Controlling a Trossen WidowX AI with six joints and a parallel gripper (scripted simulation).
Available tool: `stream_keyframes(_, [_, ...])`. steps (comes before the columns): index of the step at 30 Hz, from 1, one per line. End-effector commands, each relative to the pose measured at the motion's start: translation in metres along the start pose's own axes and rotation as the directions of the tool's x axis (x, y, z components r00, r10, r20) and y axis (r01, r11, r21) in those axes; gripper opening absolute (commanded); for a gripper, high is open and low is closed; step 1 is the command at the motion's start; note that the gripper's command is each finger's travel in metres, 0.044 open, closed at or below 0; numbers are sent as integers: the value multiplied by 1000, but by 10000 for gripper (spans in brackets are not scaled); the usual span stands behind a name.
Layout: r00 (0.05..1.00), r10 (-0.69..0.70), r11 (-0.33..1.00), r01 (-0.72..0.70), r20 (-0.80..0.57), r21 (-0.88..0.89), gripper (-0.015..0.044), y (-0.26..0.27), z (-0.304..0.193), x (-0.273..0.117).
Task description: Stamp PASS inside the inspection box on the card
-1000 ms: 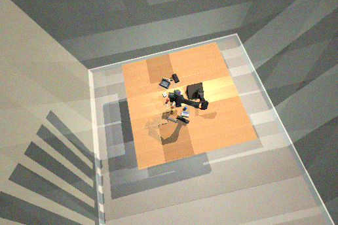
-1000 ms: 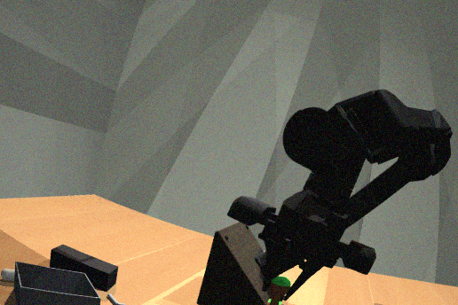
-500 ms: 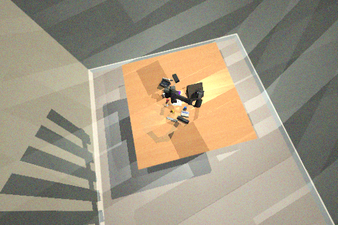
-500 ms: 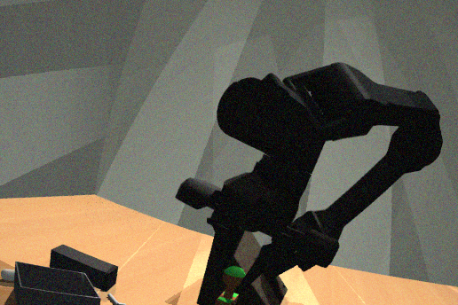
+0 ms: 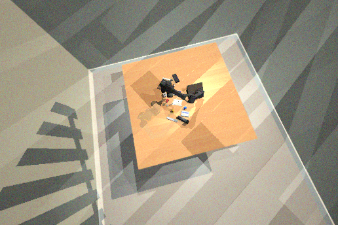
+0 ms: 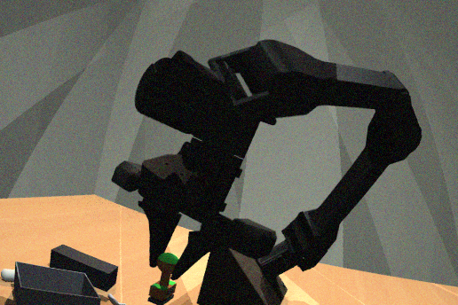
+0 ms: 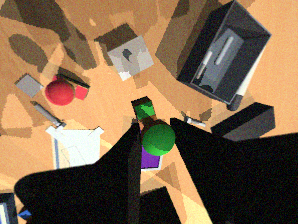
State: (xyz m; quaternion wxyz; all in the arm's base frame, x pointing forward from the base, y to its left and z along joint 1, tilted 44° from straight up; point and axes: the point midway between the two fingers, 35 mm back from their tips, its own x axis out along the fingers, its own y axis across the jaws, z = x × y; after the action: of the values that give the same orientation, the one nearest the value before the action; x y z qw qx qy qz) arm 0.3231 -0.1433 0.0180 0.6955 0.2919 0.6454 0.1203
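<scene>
My gripper point(image 6: 163, 270) point(image 7: 154, 125) is shut on a stamp with a round green knob point(image 6: 168, 258) point(image 7: 159, 139) and a green-topped block base. The stamp is held off the table, close to upright in the exterior view; its print face and lettering are hidden. A purple pad with a pale rim point(image 7: 151, 159) shows partly behind the knob in the wrist view, the rest covered by stamp and finger. The white card point(image 7: 82, 141) point(image 5: 177, 102) lies to the left in the wrist view, with pale corner pieces and faint lines; I cannot tell whether it bears a print.
A red-knobbed stamp point(image 7: 59, 93) lies beyond the card. A pale block point(image 7: 131, 57) and an open dark tray point(image 7: 225, 52) point(image 6: 55, 286) stand farther out, with a black block point(image 7: 245, 122) point(image 6: 82, 267) near the tray. A blue item point(image 5: 185, 108) lies off the card's near side.
</scene>
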Motion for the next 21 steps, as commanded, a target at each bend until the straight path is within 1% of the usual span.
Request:
stream_keyframes(1, [1000,-2,1000,2,-4,-2,0,-21,6,7])
stream_keyframes(6, [1000,-2,1000,2,-4,-3,0,-43,12,14])
stream_keyframes(12, [1000,-2,1000,2,-4,-3,0,-43,12,15])
stream_keyframes(21, [1000,-2,1000,2,-4,-3,0,-41,13,30])
